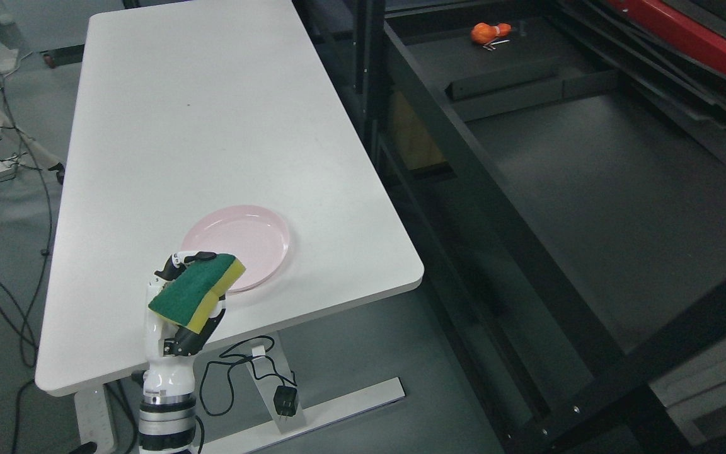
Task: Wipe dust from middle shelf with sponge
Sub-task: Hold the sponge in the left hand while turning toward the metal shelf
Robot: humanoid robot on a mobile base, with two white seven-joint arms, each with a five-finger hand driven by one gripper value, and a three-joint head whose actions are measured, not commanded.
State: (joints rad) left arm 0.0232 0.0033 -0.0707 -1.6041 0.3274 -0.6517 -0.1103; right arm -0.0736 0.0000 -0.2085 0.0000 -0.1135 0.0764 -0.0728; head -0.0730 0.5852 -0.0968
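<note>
So the left hand (177,315) comes up from the bottom edge, left of the middle, and it's got its fingers (180,260) clamped on the sponge (196,291), which is green scrubby side up with a yellow layer showing along the lower and right edges. It's being held up in the air above the near end of the white table (212,139), tilted, with its far corner overlapping the near rim of a pink plate (256,233) in the picture, though I honestly can't tell whether it's touching the plate or just hanging over it. The plate sits flat near the middle of the table's front edge with nothing on it. Off to the right is the black shelf unit (590,189), well apart from the sponge, with a wide dark shelf surface and a thick black frame rail running diagonally along its front. Way at the back of that shelf, near the top of the view, there's a small orange object (486,31), too small to make out what it is. Under the table a black cable and plug (285,400) trail across the grey floor next to the table's foot, and more cables run along the far left side.
</note>
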